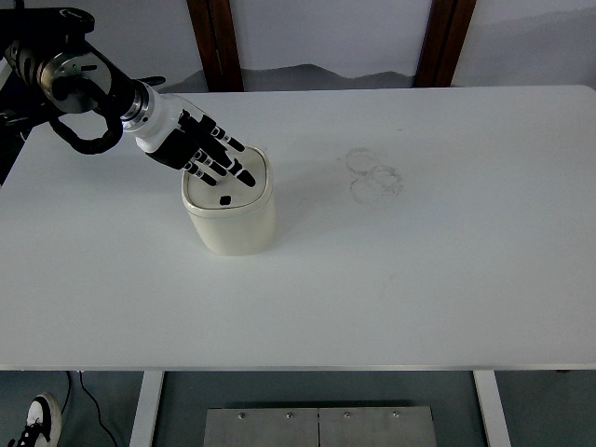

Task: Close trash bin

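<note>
A cream trash bin (230,219) stands on the white table (419,279), left of centre. Its lid (227,191) lies flat across the top, with a small black mark near its front. My left hand (207,154) reaches in from the upper left and hovers over the lid's back half. Its fingers (233,169) are stretched out straight and hold nothing. I cannot tell whether the fingertips touch the lid. The right arm is out of view.
Faint ring-shaped smudges (374,173) mark the table right of the bin. Two dark wooden posts (212,42) rise behind the far edge. A shoe (33,421) shows on the floor at the bottom left.
</note>
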Tool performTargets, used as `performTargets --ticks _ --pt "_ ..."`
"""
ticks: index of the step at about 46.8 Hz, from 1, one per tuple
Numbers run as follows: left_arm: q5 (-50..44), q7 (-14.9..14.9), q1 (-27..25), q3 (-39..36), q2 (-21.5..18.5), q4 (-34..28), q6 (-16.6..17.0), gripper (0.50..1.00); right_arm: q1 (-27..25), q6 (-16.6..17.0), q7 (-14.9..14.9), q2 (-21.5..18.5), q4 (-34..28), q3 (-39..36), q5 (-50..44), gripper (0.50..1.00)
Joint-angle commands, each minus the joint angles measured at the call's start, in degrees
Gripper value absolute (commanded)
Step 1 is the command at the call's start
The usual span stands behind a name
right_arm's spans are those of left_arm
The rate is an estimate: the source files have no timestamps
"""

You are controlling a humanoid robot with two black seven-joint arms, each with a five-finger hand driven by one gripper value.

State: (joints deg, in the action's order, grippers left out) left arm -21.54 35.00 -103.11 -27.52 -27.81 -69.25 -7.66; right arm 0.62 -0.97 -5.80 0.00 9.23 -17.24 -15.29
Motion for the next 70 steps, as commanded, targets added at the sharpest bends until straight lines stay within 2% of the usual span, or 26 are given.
performTargets --ticks 1,14,21,38,50,51,64,70 --pt "0.0 0.0 -0.33 0.1 -0.14 -0.01 -0.07 1.0 0.0 0.0 0.0 0.0 0.0 0.01 -0.01 0.995" --pt "0.0 0.0 -2.71 1.94 -0.4 0.17 -0.07 1.0 0.0 0.0 0.0 0.0 0.0 0.01 -0.01 0.995" --pt "0.09 0.0 -3.68 3.08 -0.49 2.89 -0.25 1.0 0.0 0.0 0.0 0.0 0.0 0.01 -0.01 0.995" --pt "4.57 0.0 -2.53 10.99 -0.75 12.38 -0.51 1.0 0.0 0.0 0.09 0.0 0.0 -0.08 0.08 0.995" --pt "6.42 0.0 1.15 18.02 -0.93 16.86 -0.25 1.0 0.0 -0.09 0.27 0.0 0.0 -0.25 0.43 0.995" --pt "6.42 -0.45 1.59 18.72 -1.02 17.39 -0.25 1.0 0.0 -0.09 0.35 0.0 0.0 -0.25 0.43 0.995" --pt "6.42 -15.12 10.47 29.27 -1.89 25.56 -0.34 1.0 0.0 -0.09 0.35 0.0 0.0 -0.25 0.61 0.995" --pt "6.42 -21.98 14.34 34.72 -3.12 26.36 -0.6 1.0 0.0 0.0 0.44 0.0 0.0 -0.25 0.61 0.995"
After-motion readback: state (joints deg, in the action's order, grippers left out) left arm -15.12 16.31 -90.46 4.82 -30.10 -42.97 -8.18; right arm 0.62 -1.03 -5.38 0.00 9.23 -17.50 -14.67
